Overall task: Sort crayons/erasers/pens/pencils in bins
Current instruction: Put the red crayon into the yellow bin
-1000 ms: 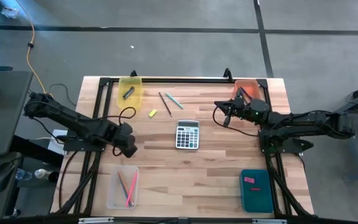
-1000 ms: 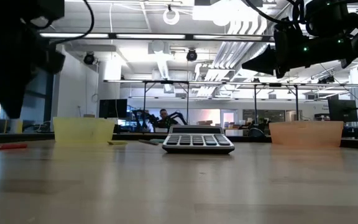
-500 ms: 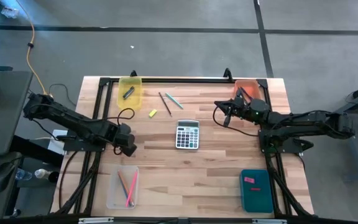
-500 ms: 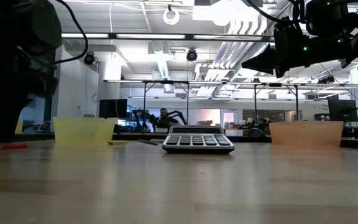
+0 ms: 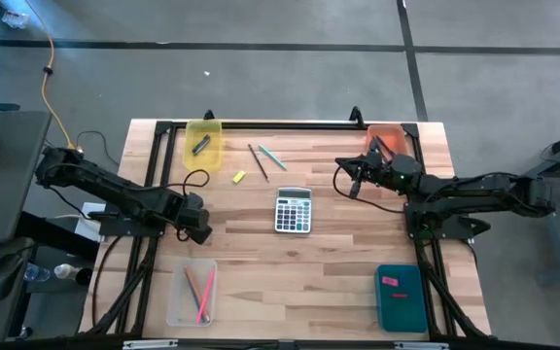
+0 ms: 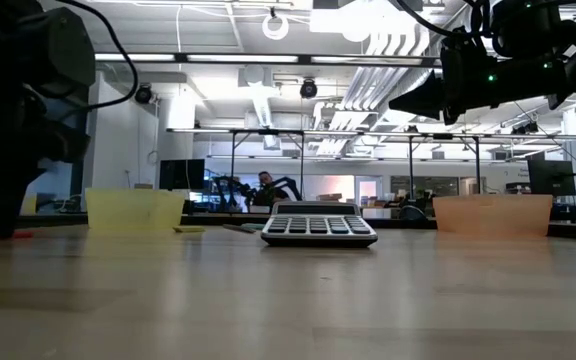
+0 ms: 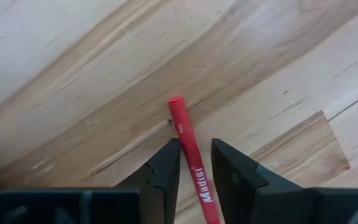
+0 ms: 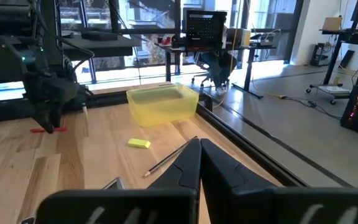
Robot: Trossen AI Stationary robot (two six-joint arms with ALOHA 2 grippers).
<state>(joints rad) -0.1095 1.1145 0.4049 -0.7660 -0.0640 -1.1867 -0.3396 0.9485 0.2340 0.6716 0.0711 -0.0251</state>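
A red crayon (image 7: 182, 121) with white lettering lies flat on the wood near the table's left edge. My left gripper (image 7: 196, 144) points straight down over it, open, one finger on each side of the stick; in the high view the gripper (image 5: 200, 231) hides the crayon. My right gripper (image 5: 351, 183) hangs level and shut above the table beside the orange bin (image 5: 385, 138). A yellow eraser (image 5: 239, 176), a dark pen (image 5: 257, 161) and a green pencil (image 5: 271, 157) lie flat on the far middle of the table. My left gripper comes from above with its fingers across the crayon, a little back from the stick's free end (image 7: 178, 106). One finger (image 7: 166, 165) lies right beside the stick and the other stands apart from it; I cannot tell whether either touches. The crayon lies flat on the table.
A grey calculator (image 5: 294, 209) sits mid-table. The yellow bin (image 5: 203, 142) at far left holds a dark stick. The clear bin (image 5: 192, 292) at near left holds pencils. The teal bin (image 5: 401, 297) at near right holds a pink eraser.
My left gripper has come down from above the table onto the red crayon, its fingertips now at the tabletop. The crayon has stayed where it lay.
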